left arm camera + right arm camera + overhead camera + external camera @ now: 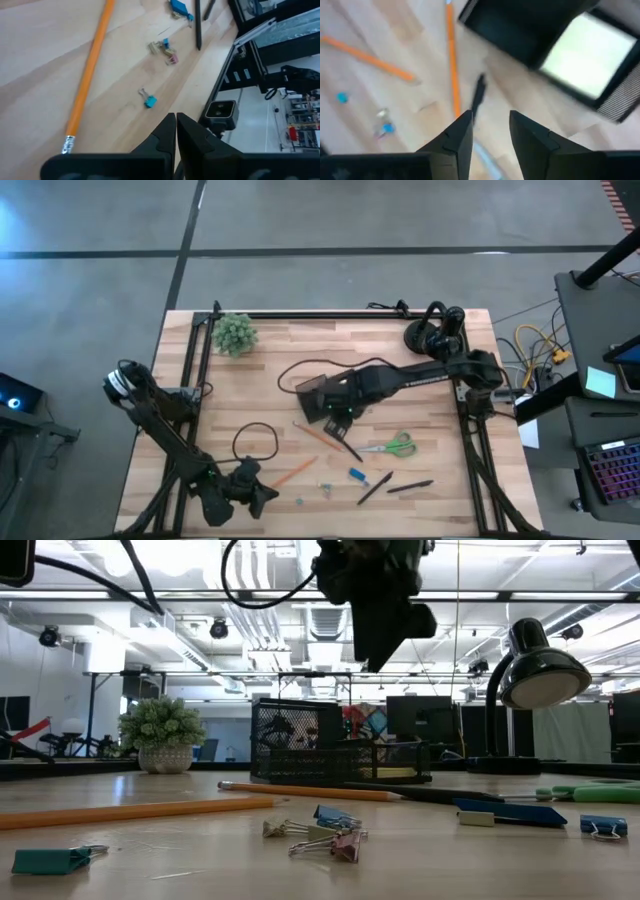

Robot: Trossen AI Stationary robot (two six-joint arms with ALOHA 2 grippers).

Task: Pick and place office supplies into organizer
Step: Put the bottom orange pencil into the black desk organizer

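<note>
right claw [490, 132] hangs over the desk [260, 365] just beside the organizer [318, 392], fingers apart, nothing between them; pale sticky-note pad [587, 55] sits in the organizer; left claw [176, 132] at the desk's near left edge, fingers together, empty; pencils [293, 473], pens [375, 488], scissors [392, 446], clips [315, 832] lie loose on the desk; white lettering on the right arm, too small to read
</note>
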